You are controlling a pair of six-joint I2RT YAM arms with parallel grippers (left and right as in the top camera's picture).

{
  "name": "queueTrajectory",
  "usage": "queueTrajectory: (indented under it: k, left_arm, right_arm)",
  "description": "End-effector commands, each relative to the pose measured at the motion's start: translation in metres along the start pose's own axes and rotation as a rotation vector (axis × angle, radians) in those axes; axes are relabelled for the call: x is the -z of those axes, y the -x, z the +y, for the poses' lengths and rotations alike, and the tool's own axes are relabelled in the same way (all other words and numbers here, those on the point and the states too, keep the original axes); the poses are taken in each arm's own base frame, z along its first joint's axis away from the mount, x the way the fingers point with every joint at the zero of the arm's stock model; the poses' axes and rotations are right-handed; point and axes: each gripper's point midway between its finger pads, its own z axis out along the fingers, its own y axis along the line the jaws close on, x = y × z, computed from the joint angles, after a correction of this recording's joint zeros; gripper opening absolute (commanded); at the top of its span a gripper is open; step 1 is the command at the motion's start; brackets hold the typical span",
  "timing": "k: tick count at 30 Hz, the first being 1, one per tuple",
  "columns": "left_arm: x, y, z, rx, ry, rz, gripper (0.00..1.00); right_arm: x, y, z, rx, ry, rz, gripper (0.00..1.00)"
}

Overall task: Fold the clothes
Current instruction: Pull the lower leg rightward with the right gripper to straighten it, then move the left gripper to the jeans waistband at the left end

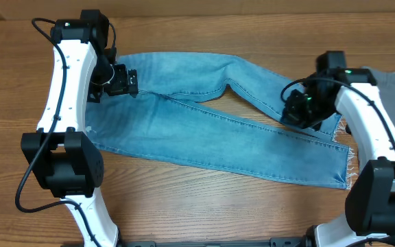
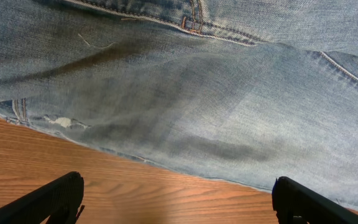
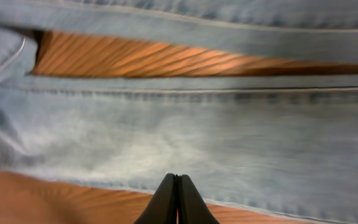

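Note:
The clothes, a pair of light blue jeans (image 1: 204, 130), lie spread flat on the wooden table, waist to the left. One leg runs to a frayed hem (image 1: 347, 171) at the lower right, and the other bends near the middle and ends under the right arm. My left gripper (image 1: 124, 82) hovers at the waist. In the left wrist view the left gripper (image 2: 176, 202) stands wide open over bare wood, just short of the denim (image 2: 197, 93). My right gripper (image 1: 297, 110) is over the upper leg. In the right wrist view its fingertips (image 3: 178, 198) are pressed together, empty, above the leg's edge (image 3: 185, 137).
A grey cloth (image 1: 393, 77) lies at the table's right edge behind the right arm. Both arm bases (image 1: 64, 161) stand at the near side of the table. Bare wood (image 1: 197, 206) shows in front of the jeans and between the two legs (image 3: 166, 59).

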Motion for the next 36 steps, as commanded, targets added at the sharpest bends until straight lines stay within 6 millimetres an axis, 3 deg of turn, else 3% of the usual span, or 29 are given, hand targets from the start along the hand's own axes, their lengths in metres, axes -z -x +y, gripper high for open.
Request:
queueTrajectory:
  k: [1,6,15,16,18,19,23,28,34,35,36]
  left_arm:
    - [0.001,0.002,-0.002,-0.006,0.008,-0.009,1.00]
    - [0.001,0.002,-0.001,-0.005,0.008,-0.009,1.00]
    - [0.001,0.002,-0.002,-0.006,0.008,-0.010,1.00]
    - [0.001,0.002,-0.002,-0.006,0.008,-0.010,1.00]
    - [0.001,0.002,-0.002,-0.006,0.008,-0.010,1.00]
    - [0.001,0.003,-0.002,-0.006,0.008,-0.011,1.00]
    - [0.001,0.008,-0.003,-0.007,0.004,-0.033,1.00]
    - [0.001,0.009,-0.003,-0.008,0.002,-0.038,1.00]
    - [0.001,0.010,0.008,-0.008,0.052,-0.040,1.00]
    - [0.001,0.010,0.008,-0.008,0.052,-0.041,1.00]
    - [0.001,0.011,0.008,-0.008,0.052,-0.042,1.00]
  right_arm:
    - [-0.010,-0.018,0.025,0.094,0.021,0.036,0.04]
    - [-0.025,-0.045,0.054,0.211,0.013,0.080,0.04]
    - [-0.042,-0.065,0.077,0.210,-0.076,0.039,0.05]
    - [-0.043,-0.068,0.080,0.211,-0.074,0.040,0.21]
    - [-0.045,-0.073,0.083,0.228,-0.082,0.042,0.67]
    - [-0.046,-0.074,0.083,0.233,-0.096,0.036,0.82]
    - [-0.045,-0.068,0.065,0.186,-0.241,-0.047,0.83]
    - [-0.027,-0.053,0.022,0.087,-0.478,-0.167,0.82]
    - [-0.015,-0.045,-0.007,-0.005,-0.556,-0.179,0.82]
    - [-0.015,-0.043,-0.011,-0.021,-0.559,-0.177,0.79]
    - [-0.015,-0.042,-0.015,-0.033,-0.561,-0.176,0.69]
